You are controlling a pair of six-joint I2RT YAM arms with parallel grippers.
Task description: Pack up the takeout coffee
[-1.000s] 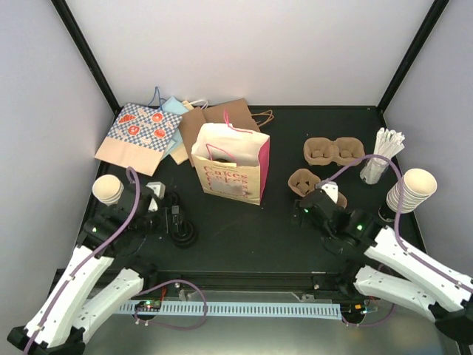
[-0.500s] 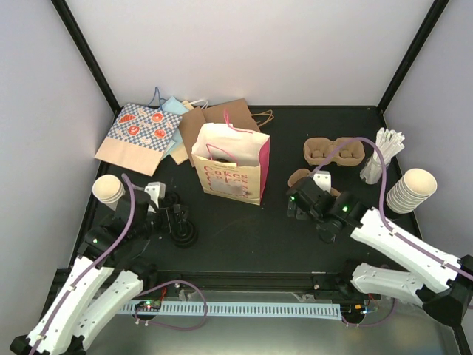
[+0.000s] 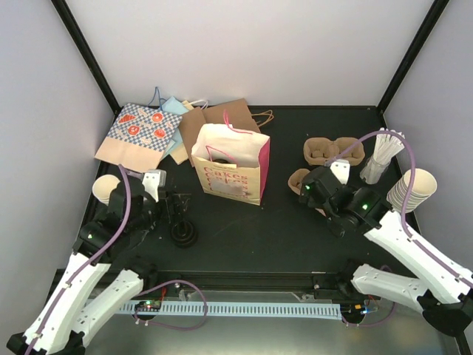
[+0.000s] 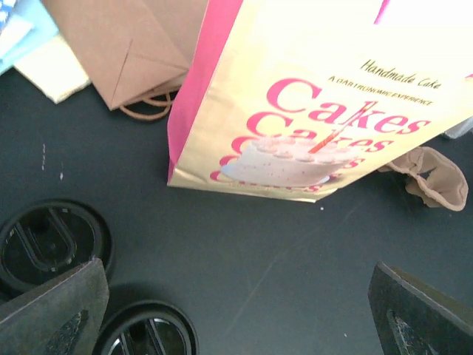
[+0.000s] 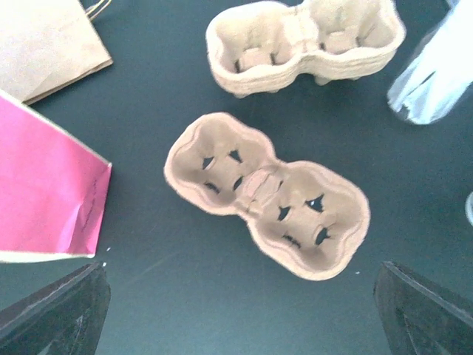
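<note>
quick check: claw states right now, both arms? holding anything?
Left claw: open, holding nothing; black cup lids lie by one finger.
Right claw: open, holding nothing; above a pulp two-cup carrier.

The right gripper (image 3: 312, 194) has swung back rightward over the cup carrier (image 3: 297, 180). The left gripper (image 3: 176, 208) edged right, above the lids (image 3: 183, 235).
</note>
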